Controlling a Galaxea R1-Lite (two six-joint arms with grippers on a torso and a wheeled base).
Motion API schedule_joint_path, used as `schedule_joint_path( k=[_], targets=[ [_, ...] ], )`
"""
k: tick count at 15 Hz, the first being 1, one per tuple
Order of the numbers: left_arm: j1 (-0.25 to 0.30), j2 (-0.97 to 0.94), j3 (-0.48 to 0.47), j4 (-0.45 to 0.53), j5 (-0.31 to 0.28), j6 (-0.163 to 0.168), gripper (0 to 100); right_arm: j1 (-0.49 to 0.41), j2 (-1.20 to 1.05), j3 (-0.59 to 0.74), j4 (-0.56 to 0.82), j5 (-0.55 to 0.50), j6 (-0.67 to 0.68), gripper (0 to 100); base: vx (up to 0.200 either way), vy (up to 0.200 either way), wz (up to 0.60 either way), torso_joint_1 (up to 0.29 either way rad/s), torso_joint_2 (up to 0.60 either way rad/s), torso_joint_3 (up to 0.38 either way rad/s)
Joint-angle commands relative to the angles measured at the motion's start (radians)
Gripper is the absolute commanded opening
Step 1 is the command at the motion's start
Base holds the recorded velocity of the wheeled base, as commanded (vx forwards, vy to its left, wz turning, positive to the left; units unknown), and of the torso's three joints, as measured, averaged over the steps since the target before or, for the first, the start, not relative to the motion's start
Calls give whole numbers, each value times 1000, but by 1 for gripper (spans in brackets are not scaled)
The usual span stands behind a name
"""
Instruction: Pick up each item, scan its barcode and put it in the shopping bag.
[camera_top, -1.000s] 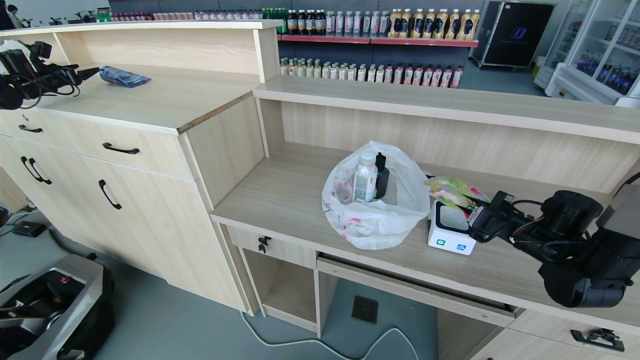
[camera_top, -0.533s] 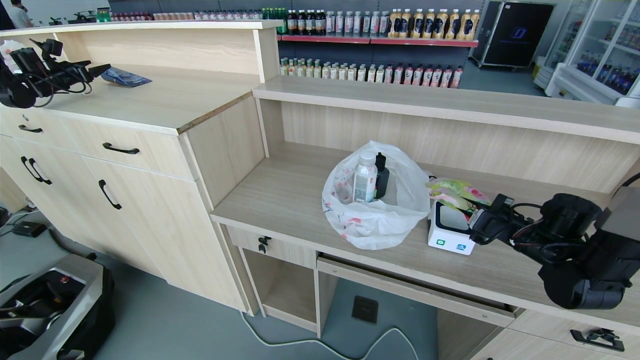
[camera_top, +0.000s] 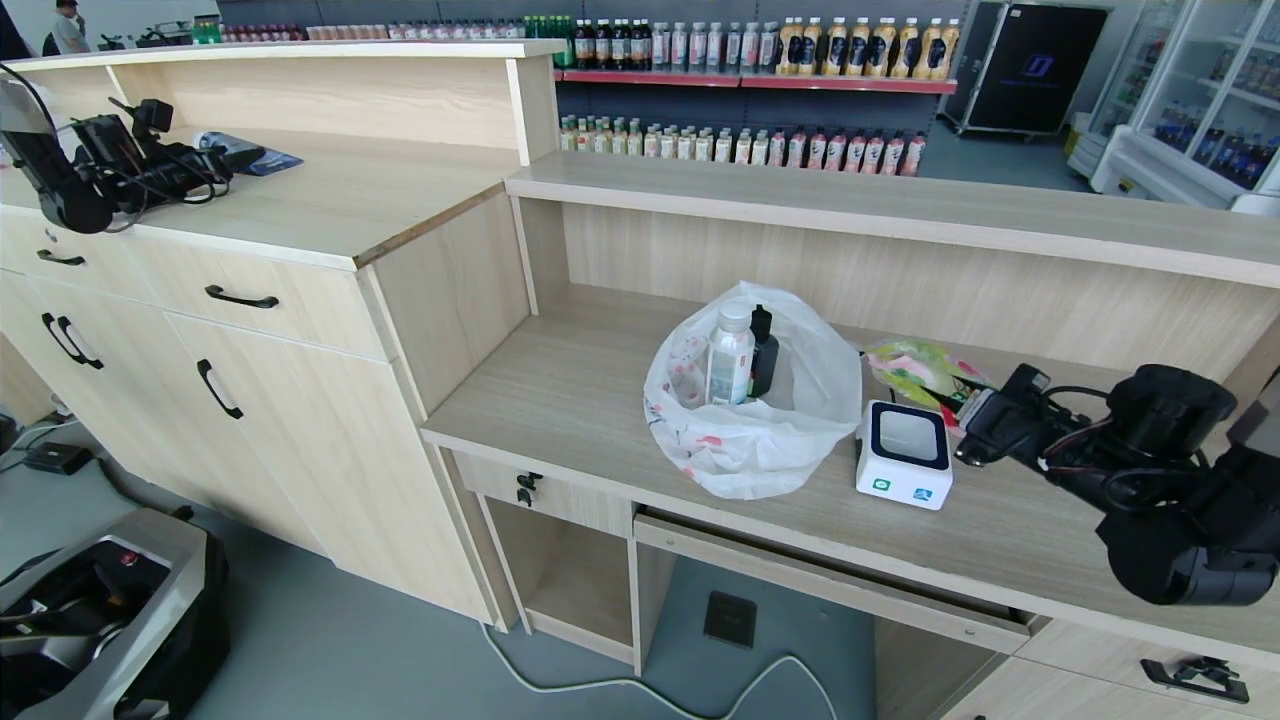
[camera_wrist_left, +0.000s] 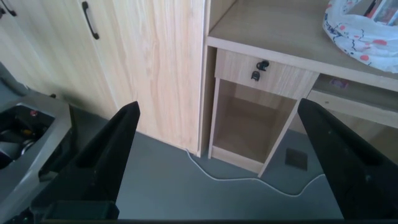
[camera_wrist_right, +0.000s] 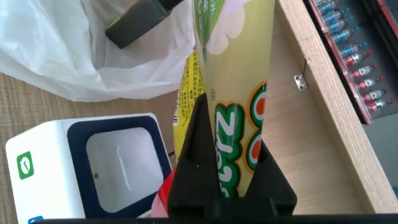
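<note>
Close to the scanner (camera_top: 903, 455), right fingers (camera_wrist_right: 196, 162) clench the snack pouch (camera_top: 915, 368) beside the shopping bag (camera_top: 750, 440); left fingers (camera_wrist_left: 106, 155) gape.

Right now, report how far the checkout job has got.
Done: a white plastic bottle and a black bottle stand in the white plastic shopping bag. In hand: the right gripper clamps a yellow-green snack pouch beside the white box scanner. Left: a blue packet on the higher counter, by another robot's arm.
</note>
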Motion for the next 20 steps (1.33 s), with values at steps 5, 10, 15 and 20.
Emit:
schedule_joint_path(
  k=[5, 10, 15, 20],
  targets=[
    [0, 0, 0, 0, 1, 0, 100, -18, -644, -34, 859, -274, 499, 0, 0, 0, 0, 0, 0, 0],
    [0, 0, 0, 0, 1, 0, 100, -67, -604, -92, 974, -648, 891, 0, 0, 0, 0, 0, 0, 0],
    [0, 0, 0, 0, 1, 0, 100, -65, -622, -114, 943, -684, 877, 0, 0, 0, 120, 1, 0, 0],
    [0, 0, 0, 0, 1, 0, 100, -29, -639, -131, 877, -647, 881, 0, 0, 0, 480, 2, 1, 5]
  ],
)
